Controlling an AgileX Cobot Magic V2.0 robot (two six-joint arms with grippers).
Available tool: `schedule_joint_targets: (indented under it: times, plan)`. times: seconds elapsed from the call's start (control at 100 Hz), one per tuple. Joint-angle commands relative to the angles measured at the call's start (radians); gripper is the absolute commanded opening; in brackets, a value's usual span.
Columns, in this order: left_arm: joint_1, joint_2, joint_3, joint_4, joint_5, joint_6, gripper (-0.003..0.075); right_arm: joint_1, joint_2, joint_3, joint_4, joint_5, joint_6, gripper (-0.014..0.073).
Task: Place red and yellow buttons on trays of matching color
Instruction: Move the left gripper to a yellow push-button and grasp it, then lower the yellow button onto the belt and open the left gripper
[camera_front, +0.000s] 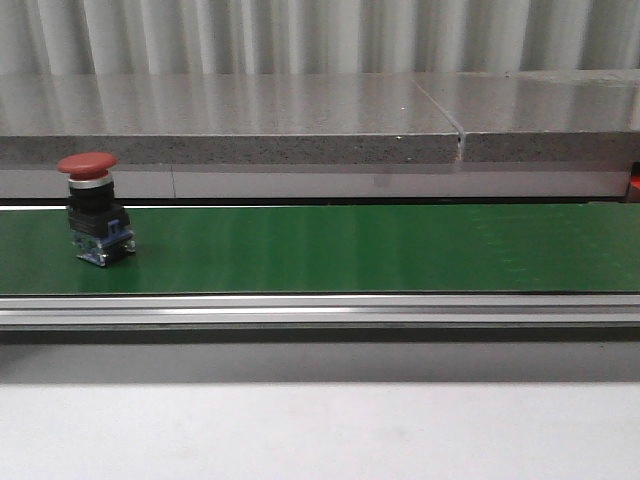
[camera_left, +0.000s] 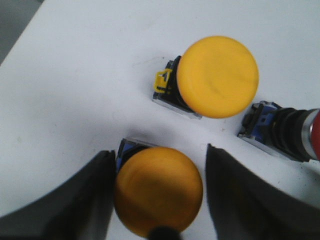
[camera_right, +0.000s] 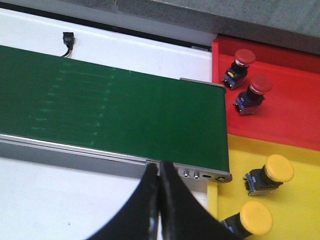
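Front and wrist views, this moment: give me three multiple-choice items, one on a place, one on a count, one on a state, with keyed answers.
1. Where does the red button on the green belt stand in the front view?
A. near the left end
B. in the middle
C. near the right end

2. How many buttons lie on the red tray in the right wrist view?
A. none
B. two
C. four

3. How is the right pincer?
A. open
B. shut on a button
C. shut, holding nothing

Answers:
1 A: the red button stands at the left of the green belt.
2 B: two red-capped buttons rest on the red tray.
3 C: the right pincer has its fingers pressed together, nothing between them.
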Motion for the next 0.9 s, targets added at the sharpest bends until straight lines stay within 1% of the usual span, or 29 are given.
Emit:
schedule_joint_targets:
  times: [0.0, 0.07, 0.14, 0.26, 0.35, 0.58, 0.77, 0.89]
  plan:
    - [0.001, -0.043, -0.032, -0.030, -0.001, -0.007, 0.0176, -0.001, 0.006, -0.022, -0.008, -0.065, -0.007, -0.0068]
    - [0.001, -0.043, -0.032, -0.041, 0.012, -0.007, 0.0099, -0.001, 0.006, -0.022, -0.008, -0.065, -0.007, -0.0068]
    - [-0.001, -0.053, -0.032, -0.041, 0.024, -0.007, 0.0048, -0.001, 0.006, -0.022, -0.008, -0.065, -0.007, -0.0068]
    - [-0.001, -0.101, -0.032, -0.053, 0.040, -0.007, 0.0003, -0.001, 0.006, -0.022, -0.008, -0.065, -0.007, -0.0068]
    - [-0.001, -0.160, -0.032, -0.068, 0.053, -0.007, -0.0011, -0.001, 0.006, -0.022, -0.008, -0.065, -0.007, -0.0068]
    - [-0.021, -0.345, -0.032, -0.094, 0.111, -0.007, -0.0011, -0.001, 0.006, -0.022, -0.008, -0.065, -0.007, -0.0068]
    - [-0.088, -0.470, -0.020, -0.094, 0.168, 0.011, -0.0011, -0.001, 0.006, -0.022, -0.008, -0.065, -0.007, -0.0068]
    - [-0.147, -0.514, 0.011, -0.094, 0.173, 0.016, -0.0011, -0.001, 0.006, -0.022, -0.008, -0.065, -0.007, -0.0068]
